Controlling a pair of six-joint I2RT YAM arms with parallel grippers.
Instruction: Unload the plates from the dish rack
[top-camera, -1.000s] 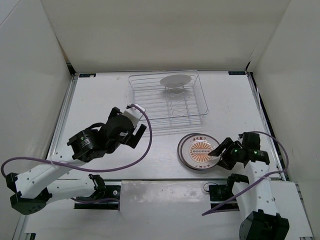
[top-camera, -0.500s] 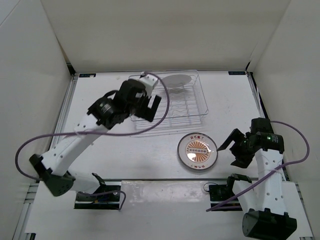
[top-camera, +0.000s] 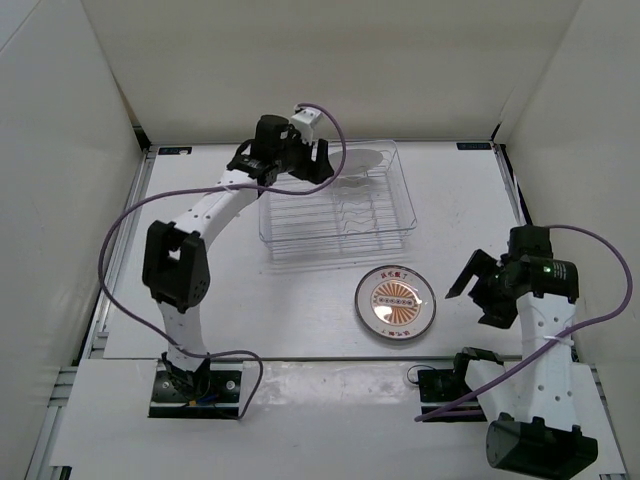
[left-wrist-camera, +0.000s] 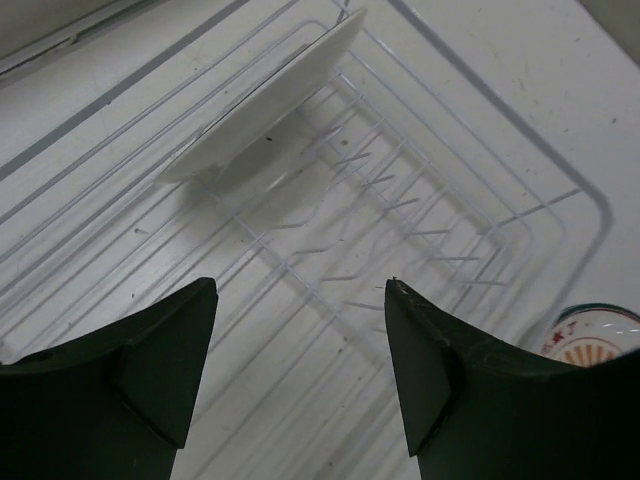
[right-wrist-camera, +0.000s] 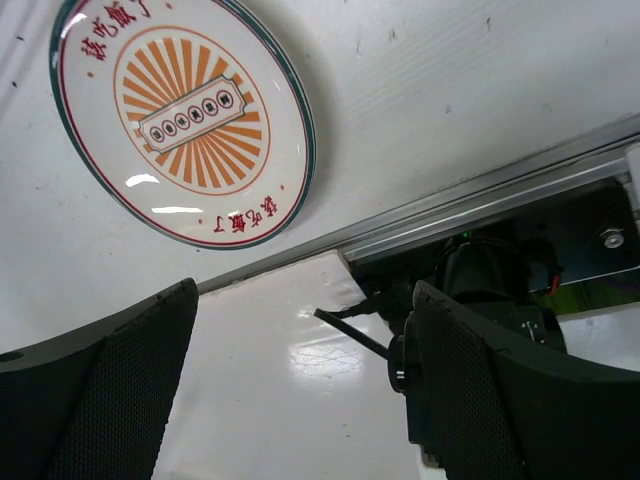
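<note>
Left gripper (left-wrist-camera: 298, 300): swung to the far-left corner of the dish rack (top-camera: 300, 235), jaws wide, facing the white plate (left-wrist-camera: 270, 95).
Right gripper (right-wrist-camera: 300, 320): withdrawn, wide, empty.
Sunburst plate (top-camera: 395, 302): already unloaded, by the near edge.

Sunburst plate (right-wrist-camera: 180, 125): orange rays round a white bar with dark dots; red characters on a cream band; thin red line, dark green rim.
White plate (left-wrist-camera: 270, 95): plain white, no rings resolvable.
Dish rack (top-camera: 300, 240): white wire.
Worktop (top-camera: 300, 310): white.
Left pincer (left-wrist-camera: 298, 290): black.
Right pincer (right-wrist-camera: 305, 288): black, fine-dotted pads.
Cables (top-camera: 120, 230): purple.
</note>
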